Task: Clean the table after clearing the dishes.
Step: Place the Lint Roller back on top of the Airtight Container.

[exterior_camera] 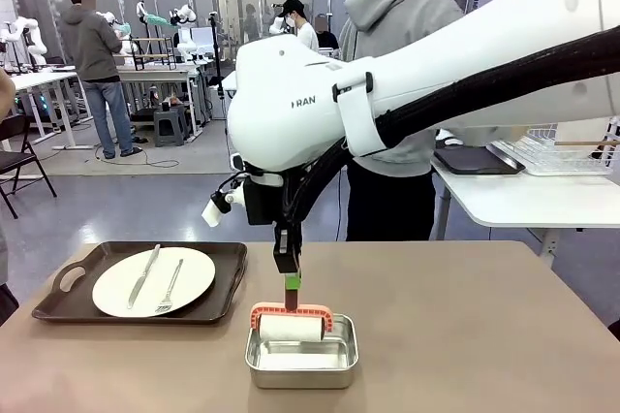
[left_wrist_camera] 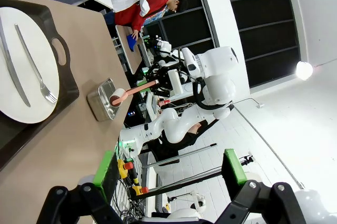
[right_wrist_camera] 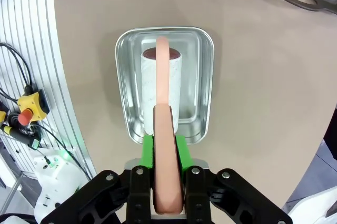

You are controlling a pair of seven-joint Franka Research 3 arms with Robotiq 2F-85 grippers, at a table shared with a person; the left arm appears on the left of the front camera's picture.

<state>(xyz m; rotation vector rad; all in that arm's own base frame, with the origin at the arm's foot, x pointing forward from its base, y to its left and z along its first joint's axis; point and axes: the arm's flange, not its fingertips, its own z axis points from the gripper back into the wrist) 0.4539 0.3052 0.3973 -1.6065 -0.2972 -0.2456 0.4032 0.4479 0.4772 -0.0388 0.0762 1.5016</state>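
Nearest the front camera sits a small steel pan [exterior_camera: 300, 378], and it serves as the landmark for everything else. Over its opening hangs a lint roller [exterior_camera: 291, 328], white roll across the pan and salmon handle [right_wrist_camera: 164, 82] rising toward the robot; nothing is in the pan. Directly above the pan, the right gripper [exterior_camera: 291, 294] is clamped on that handle, green pads [right_wrist_camera: 180, 147] pressed against both sides of it. The roll does not yet rest on the pan floor.

Left of the pan and a little farther back is a dark tray [exterior_camera: 230, 280] carrying one white plate [exterior_camera: 197, 270], with a knife [exterior_camera: 143, 275] and fork [exterior_camera: 170, 285] lying on it. These dishes are not yet cleared from the tan table [exterior_camera: 465, 326].

The left gripper [left_wrist_camera: 169, 169] hangs well apart from the pan, above the table, fingers spread wide and holding nothing.

By the look of it, the step in hand is lowering the roller into the pan. Next it would need setting down in the pan and letting go, while the tray wants removing.
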